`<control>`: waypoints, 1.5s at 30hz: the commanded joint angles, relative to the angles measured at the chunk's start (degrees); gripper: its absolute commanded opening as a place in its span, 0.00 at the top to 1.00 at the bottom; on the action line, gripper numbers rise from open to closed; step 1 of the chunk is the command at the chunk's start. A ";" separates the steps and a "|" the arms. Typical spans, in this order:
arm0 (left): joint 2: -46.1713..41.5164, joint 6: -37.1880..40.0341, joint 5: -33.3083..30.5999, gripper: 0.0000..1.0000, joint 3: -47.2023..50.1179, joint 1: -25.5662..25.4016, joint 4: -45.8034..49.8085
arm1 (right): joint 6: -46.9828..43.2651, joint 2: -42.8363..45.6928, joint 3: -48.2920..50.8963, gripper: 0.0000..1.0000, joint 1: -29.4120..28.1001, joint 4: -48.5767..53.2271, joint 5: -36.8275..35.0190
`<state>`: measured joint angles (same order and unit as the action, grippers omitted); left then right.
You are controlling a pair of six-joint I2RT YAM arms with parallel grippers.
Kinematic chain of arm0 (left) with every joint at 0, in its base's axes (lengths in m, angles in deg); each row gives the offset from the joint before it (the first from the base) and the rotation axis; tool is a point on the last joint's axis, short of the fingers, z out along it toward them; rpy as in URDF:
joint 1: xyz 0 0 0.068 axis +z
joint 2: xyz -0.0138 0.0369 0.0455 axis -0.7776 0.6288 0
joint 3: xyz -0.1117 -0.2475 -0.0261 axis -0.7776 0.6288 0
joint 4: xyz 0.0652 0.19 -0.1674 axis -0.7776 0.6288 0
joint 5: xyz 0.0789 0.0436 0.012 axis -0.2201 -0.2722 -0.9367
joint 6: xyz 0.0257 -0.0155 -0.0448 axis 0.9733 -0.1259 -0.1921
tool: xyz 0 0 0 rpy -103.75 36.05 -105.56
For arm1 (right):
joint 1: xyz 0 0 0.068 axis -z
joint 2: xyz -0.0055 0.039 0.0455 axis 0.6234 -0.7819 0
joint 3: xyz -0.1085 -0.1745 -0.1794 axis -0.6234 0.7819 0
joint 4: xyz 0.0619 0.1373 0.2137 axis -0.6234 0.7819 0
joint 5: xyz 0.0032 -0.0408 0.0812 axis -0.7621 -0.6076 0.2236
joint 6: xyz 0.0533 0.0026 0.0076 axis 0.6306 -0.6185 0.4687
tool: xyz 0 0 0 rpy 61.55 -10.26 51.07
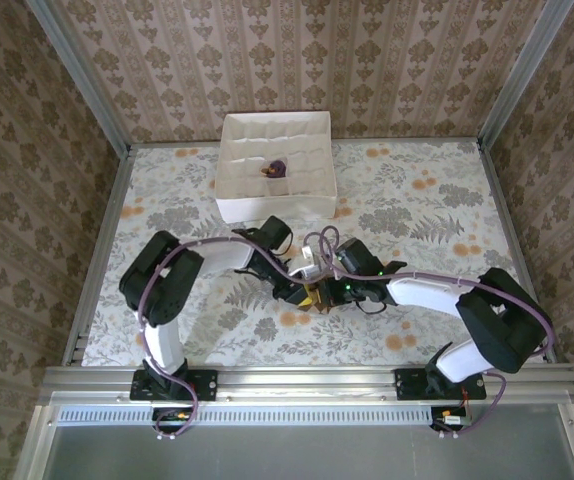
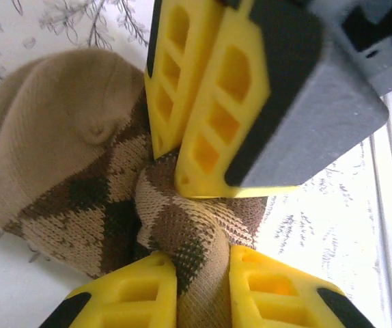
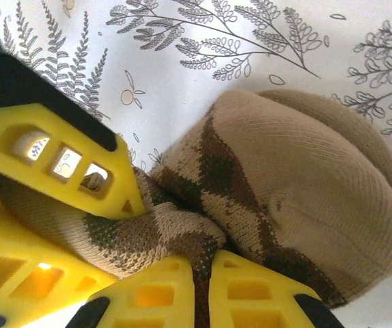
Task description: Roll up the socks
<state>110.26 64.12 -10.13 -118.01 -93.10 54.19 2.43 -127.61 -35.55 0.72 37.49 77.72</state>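
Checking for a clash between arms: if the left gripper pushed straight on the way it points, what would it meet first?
The sock: the left gripper already has a fold between its fingers. Just past it sits the right gripper, likely next, though depth is unclear.

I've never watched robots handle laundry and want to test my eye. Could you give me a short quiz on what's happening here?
1. True or false: the purple sock sits inside the white box.
2. What is the left gripper pinching? A) the checked sock B) a towel C) nothing
3. Fill in: the right gripper is ___ on that same sock.
Key: 1 true; 2 A; 3 shut.
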 commanded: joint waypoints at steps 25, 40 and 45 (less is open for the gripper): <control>-36.04 28.16 -29.69 0.52 31.43 -11.38 -31.28 | 2.69 -5.21 1.74 1.00 -0.02 13.07 -8.12; -22.80 30.77 -28.23 0.47 25.80 -12.40 -34.17 | 1.33 -6.41 0.23 1.00 -0.04 14.08 -7.42; -20.48 31.10 -28.40 0.46 25.81 -11.09 -34.62 | 0.98 -6.69 0.32 1.00 -0.02 13.99 -7.16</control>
<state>88.58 93.84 -38.96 -91.80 -105.04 20.75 5.12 -129.94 -38.11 0.57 40.92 74.80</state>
